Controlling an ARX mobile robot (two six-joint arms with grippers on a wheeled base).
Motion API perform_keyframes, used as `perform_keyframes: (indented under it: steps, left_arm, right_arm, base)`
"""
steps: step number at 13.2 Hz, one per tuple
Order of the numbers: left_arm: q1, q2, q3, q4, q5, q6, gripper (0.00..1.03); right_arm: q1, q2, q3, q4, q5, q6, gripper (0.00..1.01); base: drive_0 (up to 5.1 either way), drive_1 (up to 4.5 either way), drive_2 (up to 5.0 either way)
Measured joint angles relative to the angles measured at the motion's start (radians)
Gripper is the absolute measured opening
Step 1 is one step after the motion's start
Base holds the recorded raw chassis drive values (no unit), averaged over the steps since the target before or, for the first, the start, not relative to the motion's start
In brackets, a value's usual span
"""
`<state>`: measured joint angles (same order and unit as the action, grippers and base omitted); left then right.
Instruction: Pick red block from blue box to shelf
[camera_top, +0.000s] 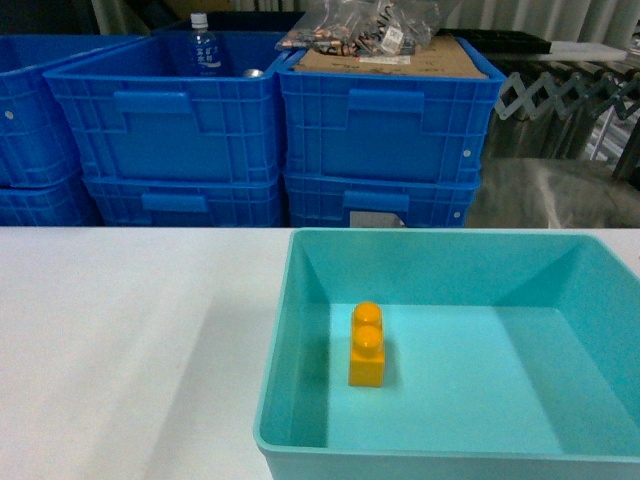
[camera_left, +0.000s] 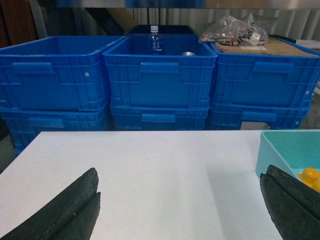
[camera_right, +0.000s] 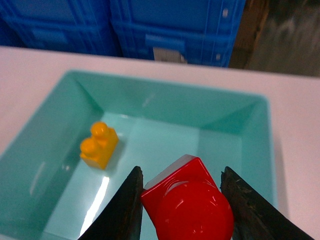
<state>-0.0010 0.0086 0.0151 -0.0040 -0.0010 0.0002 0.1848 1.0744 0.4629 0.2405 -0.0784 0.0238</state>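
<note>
The right pincer (camera_right: 182, 205) pinches the glossy red plastic block (camera_right: 187, 205) above the shallow turquoise plastic box (camera_right: 50, 130); the left pincer (camera_left: 180, 210) hangs spread. Next, I judge: carry it to the shelf.

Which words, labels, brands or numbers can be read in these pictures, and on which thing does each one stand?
No text can be read in any view.
Bottle in a dark blue crate: label print too small and blurred.
Plastic bags on the cardboard: print blurred.
Red block, orange brick, blue box: no marks.
</note>
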Motion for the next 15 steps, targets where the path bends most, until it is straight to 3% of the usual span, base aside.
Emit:
perform_keyframes:
  steps: [1,2,3,5,10,12,15]
  left_arm:
    - [0.0,0.0,0.0,0.001,0.001,0.0,0.98]
    - [0.0,0.0,0.0,0.001,0.0,0.0,0.98]
    - [0.0,0.0,0.0,0.001,0.0,0.0,0.98]
    - [0.001,0.0,0.0,0.0,-0.002,0.0,0.98]
    - [0.001,0.0,0.0,0.0,0.0,0.0,0.98]
    - [0.001,0.0,0.0,0.001,0.0,0.0,0.98]
    - [0.001,0.0,0.0,0.0,0.0,0.0,0.98]
  right_arm:
    - [0.019,-0.018,-0.064,0.294,0.143,-0.011,0.39]
    - [0.016,-0.037,-0.14,0.43,0.223,-0.016,0.39]
    - [0.008,-0.04,-0.167,0.452,0.233,-0.017,0.39]
    - [-0.029,-0.071,-0.248,0.494,0.238,-0.017,0.39]
    - [-0.095,-0.279,-0.359,0.427,0.17,-0.017,0.39]
    - [-0.18,-0.365,-0.381,0.383,0.087,-0.018,0.39]
    - [-0.185,-0.47,-0.415,0.303,0.079,-0.019,0.39]
  base:
    - [0.0,0.0,0.0]
    - [0.0,0.0,0.0]
    - [0.0,0.0,0.0]
    - [0.0,0.0,0.0]
    - [0.0,0.0,0.0]
    - [0.0,0.0,0.0]
    - [0.0,0.0,0.0]
